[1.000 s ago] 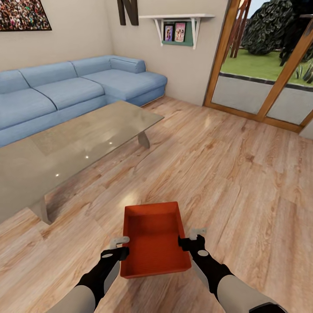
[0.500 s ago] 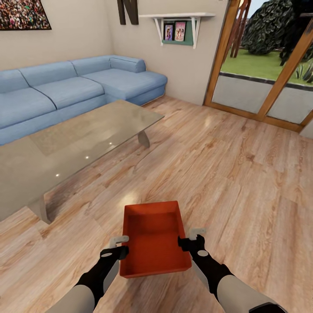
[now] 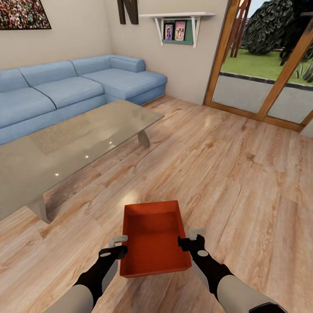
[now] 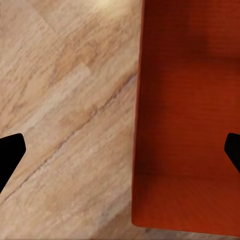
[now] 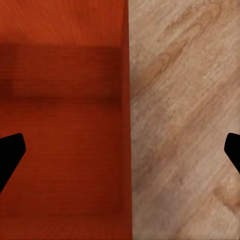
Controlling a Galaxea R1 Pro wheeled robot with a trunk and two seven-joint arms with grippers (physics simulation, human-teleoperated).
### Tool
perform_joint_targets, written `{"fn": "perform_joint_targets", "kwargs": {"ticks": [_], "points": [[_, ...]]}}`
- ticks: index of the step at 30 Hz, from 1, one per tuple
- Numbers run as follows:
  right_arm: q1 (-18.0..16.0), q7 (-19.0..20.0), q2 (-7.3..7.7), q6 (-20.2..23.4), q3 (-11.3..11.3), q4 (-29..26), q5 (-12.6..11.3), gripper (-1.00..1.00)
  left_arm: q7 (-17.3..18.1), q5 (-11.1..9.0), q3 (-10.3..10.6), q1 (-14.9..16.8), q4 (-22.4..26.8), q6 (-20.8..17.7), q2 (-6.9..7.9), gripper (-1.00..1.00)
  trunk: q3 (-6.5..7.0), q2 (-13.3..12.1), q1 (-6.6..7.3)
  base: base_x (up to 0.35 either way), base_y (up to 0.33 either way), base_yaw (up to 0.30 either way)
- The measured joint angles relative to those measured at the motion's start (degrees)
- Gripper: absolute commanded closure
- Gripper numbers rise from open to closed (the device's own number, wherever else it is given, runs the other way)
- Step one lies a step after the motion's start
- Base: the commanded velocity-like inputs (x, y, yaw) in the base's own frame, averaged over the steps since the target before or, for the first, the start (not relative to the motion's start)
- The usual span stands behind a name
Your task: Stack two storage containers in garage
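One orange-red storage container (image 3: 154,239), lidless, over the wood-plank floor (image 3: 243,174). Two grippers: the left gripper (image 3: 118,246) at the container's left wall and the right gripper (image 3: 191,237) at its right wall, each with two fingers. One glass coffee table (image 3: 74,143), with two pale legs visible. One blue corner sofa (image 3: 78,87). One white wall shelf (image 3: 176,17) carrying two framed pictures. One large crowd picture (image 3: 24,14) on the wall. Wood-framed glass doors (image 3: 261,65) with two panes in view.

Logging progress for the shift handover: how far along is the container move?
Nothing delivered yet. One storage container sits on the living-room wood floor, with the left gripper and right gripper open astride its side walls. Lifting, carrying and garage stacking remain.
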State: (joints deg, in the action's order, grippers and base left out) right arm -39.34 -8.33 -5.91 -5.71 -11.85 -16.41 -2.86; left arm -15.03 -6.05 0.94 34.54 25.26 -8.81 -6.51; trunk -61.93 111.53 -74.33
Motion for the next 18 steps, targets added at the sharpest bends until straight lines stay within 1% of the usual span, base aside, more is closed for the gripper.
{"fn": "perform_joint_targets", "kwargs": {"ticks": [5,13,18], "points": [[0.01,0.00,0.02,-0.01,0.02,0.00,0.00,-1.00,-0.07,-0.03,0.00,0.00,0.02,0.00,0.31,-1.00,-0.90,2.01,-1.10,0.000,0.000,0.000],[-0.01,0.00,0.08,-0.01,0.03,0.00,-0.06,-1.00,-0.55,-0.04,-0.06,0.00,0.10,0.00,0.25,-1.00,-0.90,2.02,-1.10,0.000,0.000,0.000],[0.01,0.00,0.09,-0.01,0.03,0.00,-0.08,-1.00,-0.75,-0.04,-0.08,-0.01,0.11,-0.06,0.26,-1.00,-1.79,4.01,-2.20,0.000,0.000,0.000]]}}
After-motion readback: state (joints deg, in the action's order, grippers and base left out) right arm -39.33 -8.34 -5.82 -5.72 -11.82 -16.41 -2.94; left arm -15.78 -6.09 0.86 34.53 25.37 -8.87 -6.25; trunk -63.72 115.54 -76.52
